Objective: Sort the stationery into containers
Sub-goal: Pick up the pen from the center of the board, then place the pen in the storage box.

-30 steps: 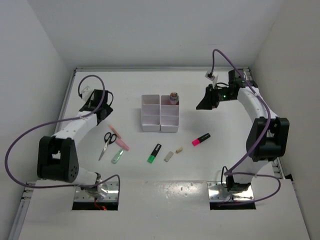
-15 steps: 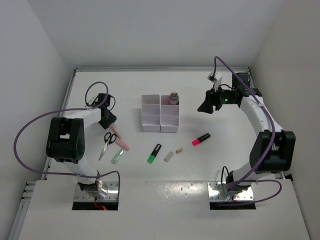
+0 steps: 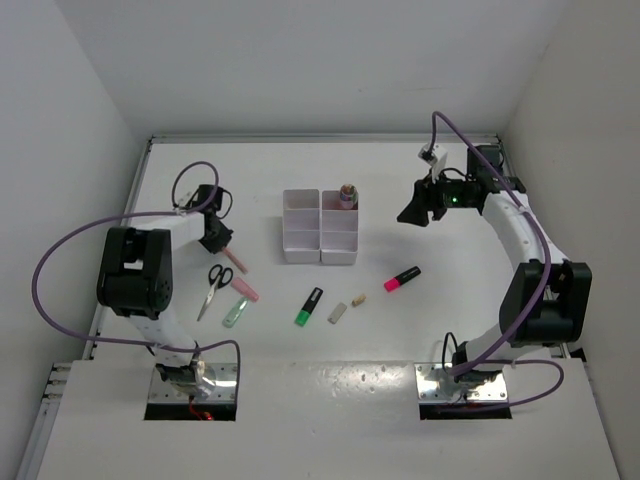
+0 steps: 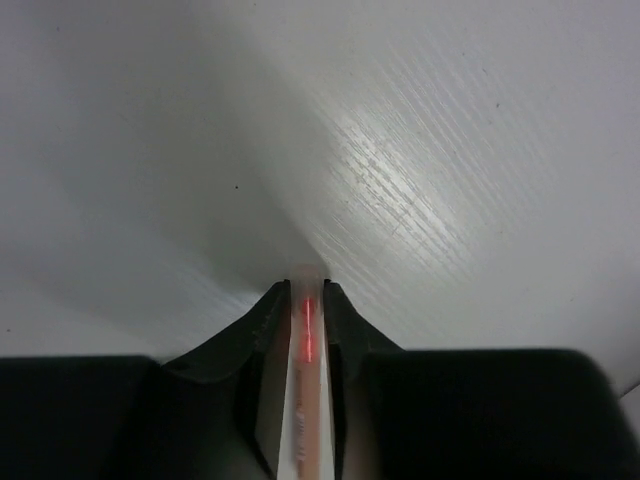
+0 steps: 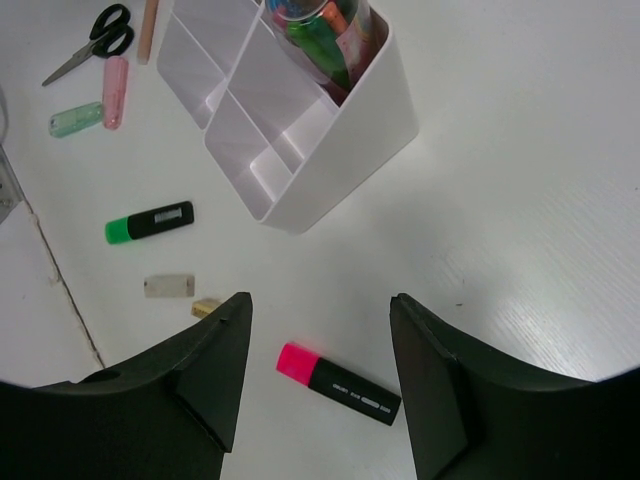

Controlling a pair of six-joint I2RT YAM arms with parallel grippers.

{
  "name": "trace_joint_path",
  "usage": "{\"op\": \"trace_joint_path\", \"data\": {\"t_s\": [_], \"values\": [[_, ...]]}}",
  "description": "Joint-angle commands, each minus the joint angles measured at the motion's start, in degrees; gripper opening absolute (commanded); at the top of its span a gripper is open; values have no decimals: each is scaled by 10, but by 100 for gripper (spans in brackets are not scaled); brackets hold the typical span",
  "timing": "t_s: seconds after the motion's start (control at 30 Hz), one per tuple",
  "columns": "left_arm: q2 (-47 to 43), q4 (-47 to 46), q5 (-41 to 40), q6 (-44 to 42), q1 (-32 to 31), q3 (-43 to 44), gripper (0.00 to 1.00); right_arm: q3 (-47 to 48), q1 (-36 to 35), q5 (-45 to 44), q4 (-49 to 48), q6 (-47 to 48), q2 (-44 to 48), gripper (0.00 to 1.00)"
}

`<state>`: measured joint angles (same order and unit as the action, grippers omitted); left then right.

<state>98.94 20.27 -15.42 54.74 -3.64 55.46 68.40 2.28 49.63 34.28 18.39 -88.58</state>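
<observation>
My left gripper is low over the table, left of the white organiser. In the left wrist view its jaws are shut on a cream-pink pen, which also shows in the top view. My right gripper is open and empty, above the table to the right of the organiser. A pink highlighter lies below, between its fingers in view. Black-handled scissors, a pink pen, a green pen, a green highlighter, a grey eraser and a beige eraser lie in front.
The organiser's back right compartment holds a clear tube with coloured items; the other compartments look empty in the right wrist view. White walls close the table at the back and sides. Purple cables loop off both arms.
My left arm swung in and its gripper came down onto the end of the cream-pink pen. My right gripper shifted slightly to the right and opened wider.
</observation>
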Motion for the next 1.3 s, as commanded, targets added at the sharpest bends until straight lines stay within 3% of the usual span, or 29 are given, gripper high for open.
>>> {"op": "trace_joint_path", "data": {"t_s": [0.0,0.2,0.3,0.37,0.4,0.47,0.5,0.53,0.57,0.6,0.8,1.0,1.27], "values": [[13,5,9,5,2,10,18,14,10,16,-16,-1,10,58],[3,11,21,-21,2,29,0,14,15,21,-16,-1,10,58],[-40,16,38,-35,-13,49,0,14,15,27,-16,-1,10,59],[-70,4,75,-54,-37,74,0,14,15,27,-16,-1,16,70],[-86,-7,91,-75,-48,82,0,14,15,27,-16,-1,16,87],[-134,-45,147,-105,-81,95,0,1,15,27,-26,7,23,88],[-149,-80,154,-125,-93,95,0,1,15,38,-26,14,30,74],[-163,-105,172,-142,-103,95,0,1,15,45,-21,21,30,52],[-188,-128,162,-153,-129,95,0,6,15,50,1,21,24,23],[-196,-158,145,-165,-142,95,0,12,15,56,10,29,19,0],[-207,-328,81,-241,-229,62,0,19,15,75,16,35,11,4],[-178,-513,120,-392,-254,22,0,14,20,129,61,108,1,9],[-105,-523,133,-495,-266,70,0,67,25,184,220,297,-54,14]]}}
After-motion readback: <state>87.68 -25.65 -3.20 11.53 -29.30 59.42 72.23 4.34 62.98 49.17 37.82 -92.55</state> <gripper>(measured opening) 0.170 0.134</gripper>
